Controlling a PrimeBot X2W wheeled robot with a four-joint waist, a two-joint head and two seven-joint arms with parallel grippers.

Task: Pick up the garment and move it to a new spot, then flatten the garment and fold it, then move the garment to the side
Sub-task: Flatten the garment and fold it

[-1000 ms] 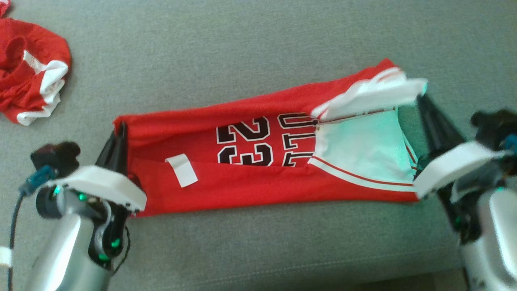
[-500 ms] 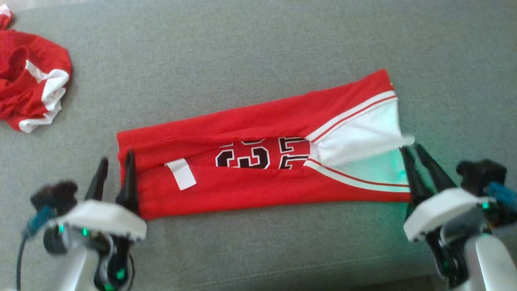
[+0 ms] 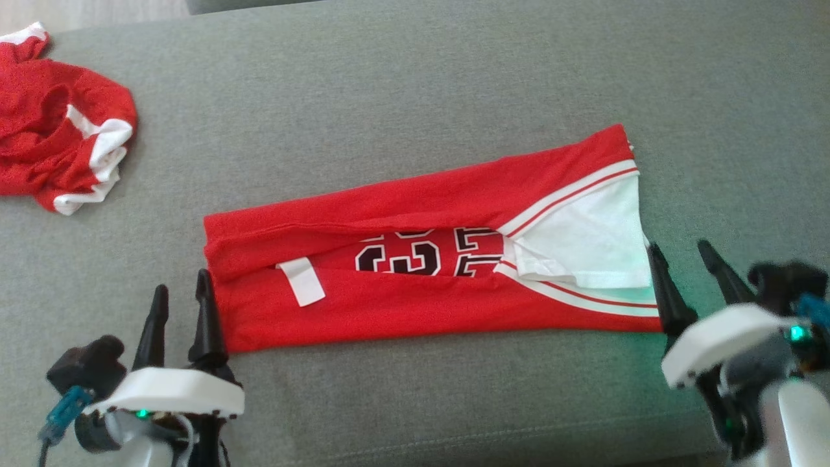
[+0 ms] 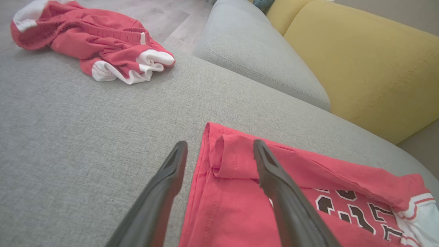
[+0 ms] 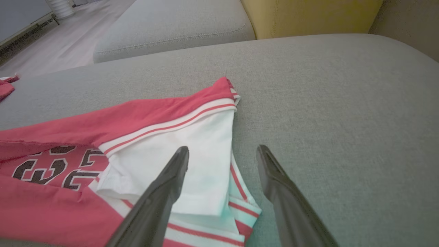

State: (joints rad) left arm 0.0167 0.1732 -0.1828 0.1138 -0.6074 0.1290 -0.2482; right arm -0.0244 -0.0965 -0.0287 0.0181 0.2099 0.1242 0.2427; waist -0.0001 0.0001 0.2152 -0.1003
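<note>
Change: left hand [image 3: 181, 283] and right hand [image 3: 677, 248], earlier pinching the garment [image 3: 415, 305] at its ends, now spread, holding nothing.
Garment: red, folded lengthwise, white end rightward, flat on grey sofa [image 3: 389, 97] between hands.

Garment [image 3: 389, 311]: matt red cloth, white panel [image 3: 583, 240] smoother. Seat cushion [image 3: 415, 84]: coarse grey woven fabric, matt. Left gripper [image 3: 181, 282] fingers [image 3: 207, 311] look matt dark plastic, shell [image 3: 172, 392] glossy white.

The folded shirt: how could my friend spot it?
Look at the big grey sofa cushion. In its middle lies a long red folded jersey. Unlike the crumpled red garment in the far left corner, it lies flat and shows black numbers.
</note>
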